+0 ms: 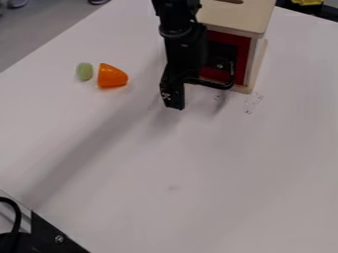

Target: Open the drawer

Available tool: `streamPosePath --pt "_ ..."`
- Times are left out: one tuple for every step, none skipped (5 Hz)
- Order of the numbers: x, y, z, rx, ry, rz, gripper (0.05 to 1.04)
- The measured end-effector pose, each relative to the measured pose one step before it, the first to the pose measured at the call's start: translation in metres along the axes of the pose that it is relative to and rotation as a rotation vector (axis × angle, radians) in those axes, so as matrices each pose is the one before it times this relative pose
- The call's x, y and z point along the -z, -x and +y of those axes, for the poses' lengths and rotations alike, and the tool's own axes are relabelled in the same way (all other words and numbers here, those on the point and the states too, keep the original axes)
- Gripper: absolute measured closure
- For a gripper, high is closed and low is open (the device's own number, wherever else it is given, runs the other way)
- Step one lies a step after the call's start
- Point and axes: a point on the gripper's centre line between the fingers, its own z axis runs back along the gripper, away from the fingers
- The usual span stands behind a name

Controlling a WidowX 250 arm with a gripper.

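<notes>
One black gripper (174,96), hanging over the table (198,183) on its far side, about at the centre, just in front of one wooden box (234,17). Whether it is spread or pressed together: cannot tell. One drawer (243,59), red-fronted, in the box's near-facing side, at the far edge right of centre; arm partly covers it. Two small pieces lie left of the gripper, side by side: one orange (111,76), one pale green (84,71), the green farther left. Near left corner: one black cable (15,212) beside dark hardware (49,234). One yellow item (307,2), far right.
</notes>
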Motion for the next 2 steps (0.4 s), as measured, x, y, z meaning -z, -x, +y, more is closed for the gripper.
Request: streamPosePath --pt "0.00251 -0.00336 0.00397 0.0079 0.0003 -0.0086 0.133" --pt "-0.00037 -0.00103 0.00265 0.008 -0.0177 0.0061 0.414"
